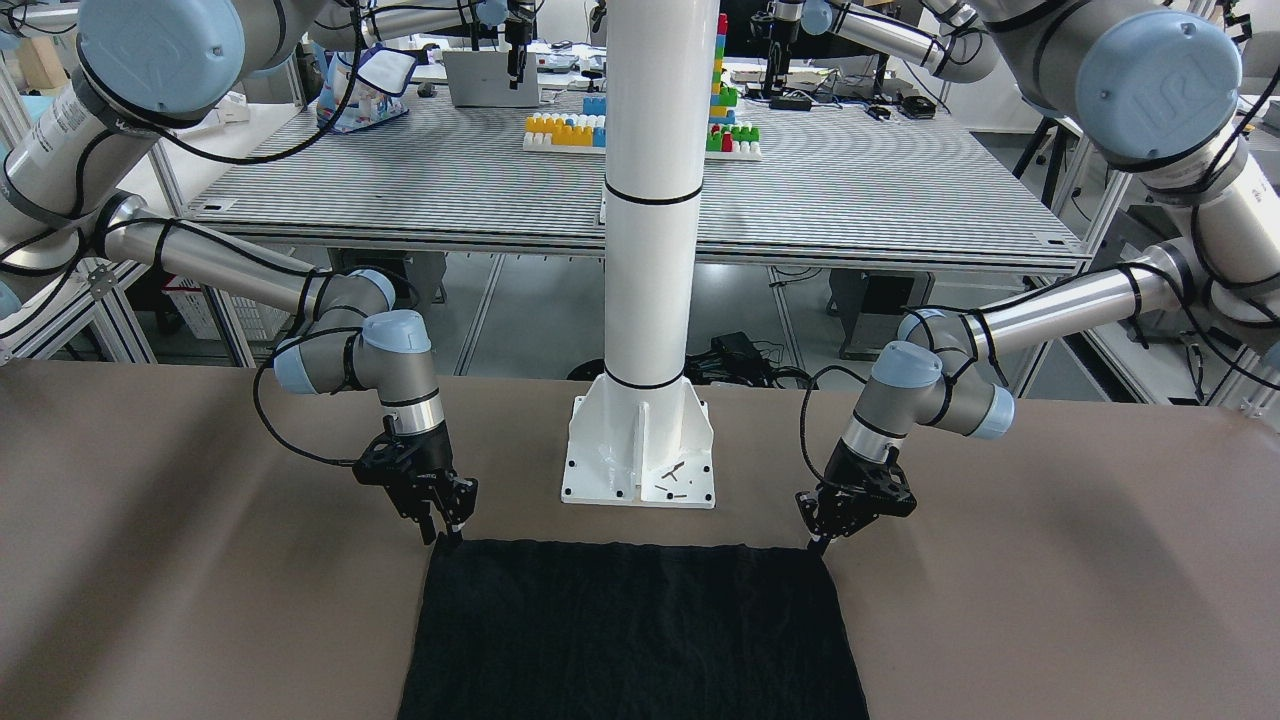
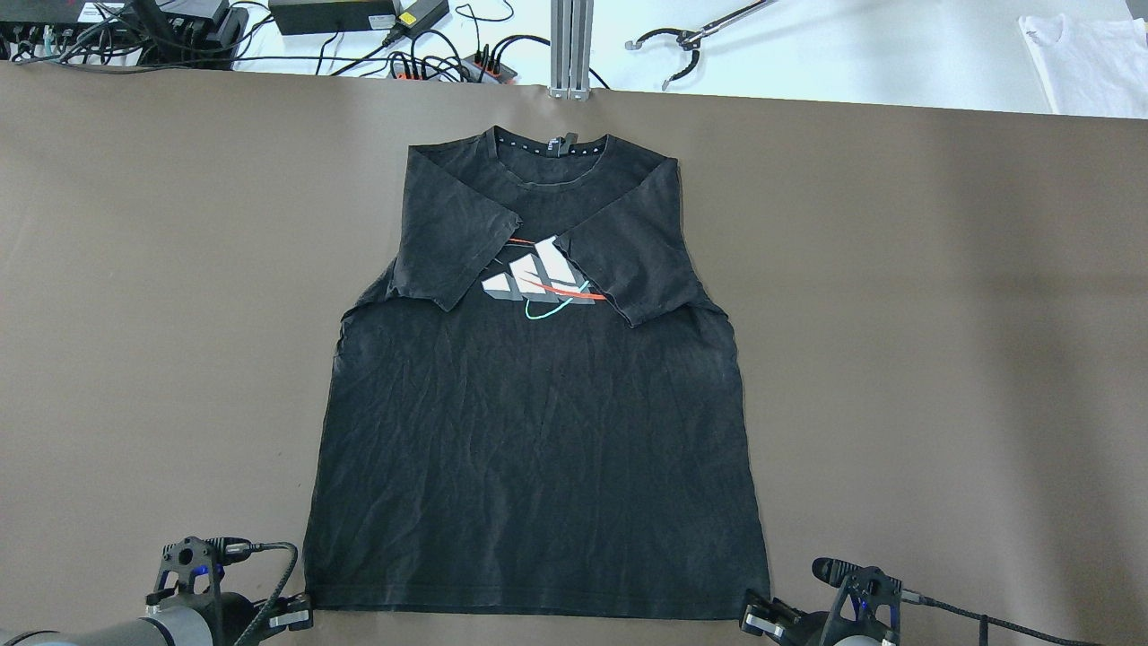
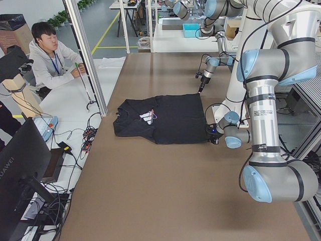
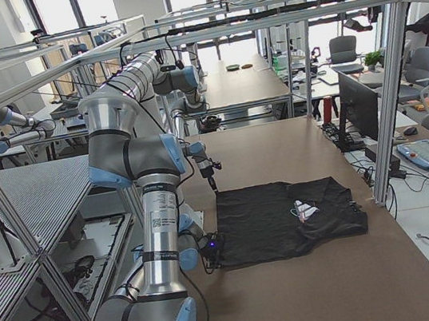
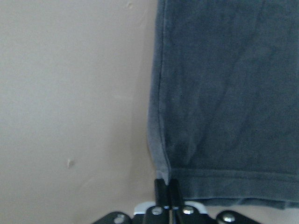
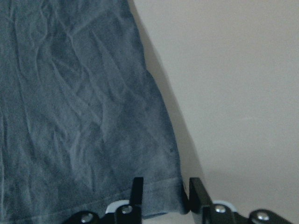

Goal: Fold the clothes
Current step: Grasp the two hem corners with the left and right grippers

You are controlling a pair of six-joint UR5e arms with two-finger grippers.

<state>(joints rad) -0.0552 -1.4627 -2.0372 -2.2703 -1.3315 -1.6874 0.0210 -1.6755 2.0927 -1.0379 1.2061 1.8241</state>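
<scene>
We saw the left gripper (image 5: 164, 185) with its jaws pressed together on the near hem corner of the black, wrinkled cotton T-shirt (image 2: 538, 431). The shirt lay flat on the brown table (image 2: 924, 359), stretching forward from both grippers with its sleeves folded inward. The right gripper (image 6: 164, 190) stood narrowly parted, and the other hem corner lay between its fingers (image 6: 137, 187).

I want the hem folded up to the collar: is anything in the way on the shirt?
Nothing visible: the left gripper and right gripper are at the hem corners; only the shirt's own sleeves lie on it.
</scene>
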